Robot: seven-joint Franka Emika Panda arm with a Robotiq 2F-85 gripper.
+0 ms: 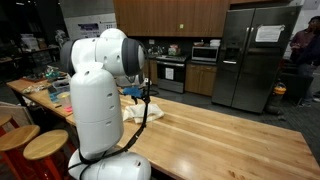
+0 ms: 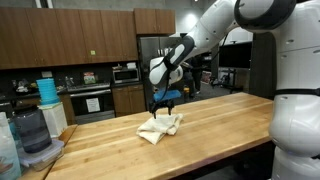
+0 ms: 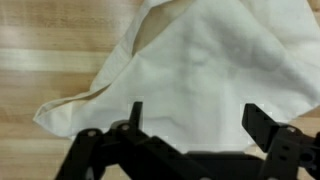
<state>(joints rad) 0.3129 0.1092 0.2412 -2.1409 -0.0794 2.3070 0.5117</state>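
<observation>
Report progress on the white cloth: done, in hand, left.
Done: the claw is lined up above the crumpled cloth on the wooden table. In hand: it hangs open, fingers either side of the cloth's middle, gripping nothing. Left: probably closing on the cloth; it lies unlifted.

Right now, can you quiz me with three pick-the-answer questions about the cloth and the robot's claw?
1. Where does the cloth lie?
A. on the floor
B. on the wooden table
C. on the stove

2. What colour is the cloth?
A. red
B. blue
C. whitish

3. How is the gripper?
A. open
B. shut on the cloth
C. shut on a cup

Answers:
1 B: both exterior views show it crumpled on the planks below the gripper.
2 C: the wrist view shows it pale cream-white.
3 A: in the wrist view its jaws stand wide apart over the cloth.
</observation>
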